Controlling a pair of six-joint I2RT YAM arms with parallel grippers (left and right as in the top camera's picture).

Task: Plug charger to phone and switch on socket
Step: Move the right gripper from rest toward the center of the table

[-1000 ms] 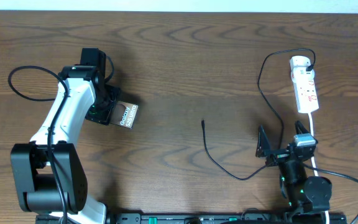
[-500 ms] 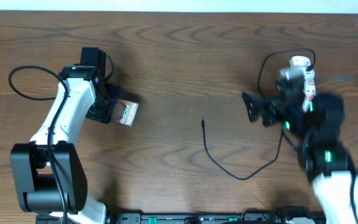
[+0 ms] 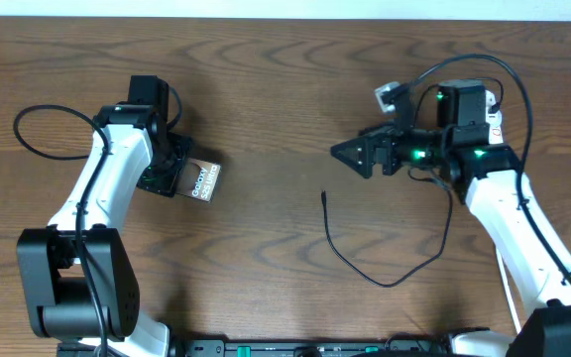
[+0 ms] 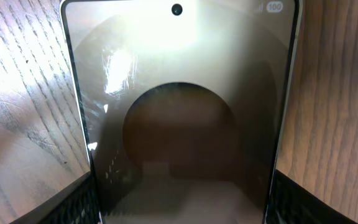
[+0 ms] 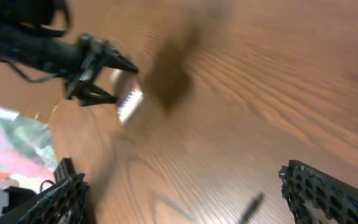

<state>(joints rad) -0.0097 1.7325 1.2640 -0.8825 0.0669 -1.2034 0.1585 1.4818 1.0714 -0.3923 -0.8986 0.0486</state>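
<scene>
Phone (image 3: 204, 182) is being held by the left gripper (image 3: 174, 171), charger's free end lying loose near the wide-open, empty right gripper (image 3: 350, 154).

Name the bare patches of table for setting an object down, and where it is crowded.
Bare: the wide middle between the phone and the charger; also the far edge's centre. Crowded: right side, around the right gripper and charger loop.

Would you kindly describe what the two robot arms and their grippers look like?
Both arms have white link shells with black joints. The left arm carries a looping black cable; the right arm shows green lights. The left gripper and right gripper are black, with honeycomb-patterned fingers.
</scene>
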